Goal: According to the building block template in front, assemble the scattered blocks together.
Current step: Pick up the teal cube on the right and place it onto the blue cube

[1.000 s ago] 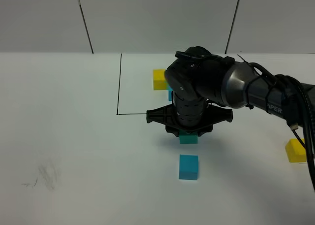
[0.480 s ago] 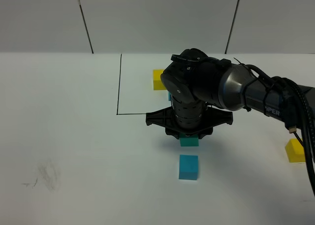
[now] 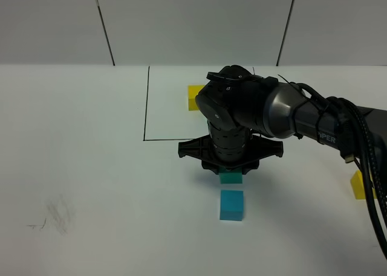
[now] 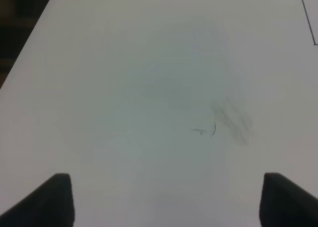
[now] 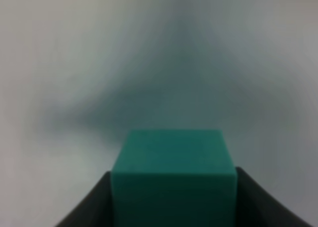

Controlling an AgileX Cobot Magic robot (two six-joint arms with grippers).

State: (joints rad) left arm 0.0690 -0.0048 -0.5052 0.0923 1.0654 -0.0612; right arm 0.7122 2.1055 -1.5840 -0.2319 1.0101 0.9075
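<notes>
My right gripper (image 3: 230, 170) was shut on the teal-green cube (image 3: 231, 177), just on the template (image 3: 195, 98) side of the blue cube (image 3: 231, 205), near it but apart. My left gripper (image 4: 169, 202) gaped wide and empty, well away, so the right arm was nearer.

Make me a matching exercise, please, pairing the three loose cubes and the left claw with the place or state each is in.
Things:
1. teal-green cube
2. cyan-blue cube
3. loose yellow cube
4. left claw

Places or states:
a. open, above a bare stretch of the table
b. at the far right edge of the high view
c. gripped in the right claw
d. lying free, just in front of the gripped cube

Pairs: 1-c, 2-d, 3-b, 4-a
</notes>
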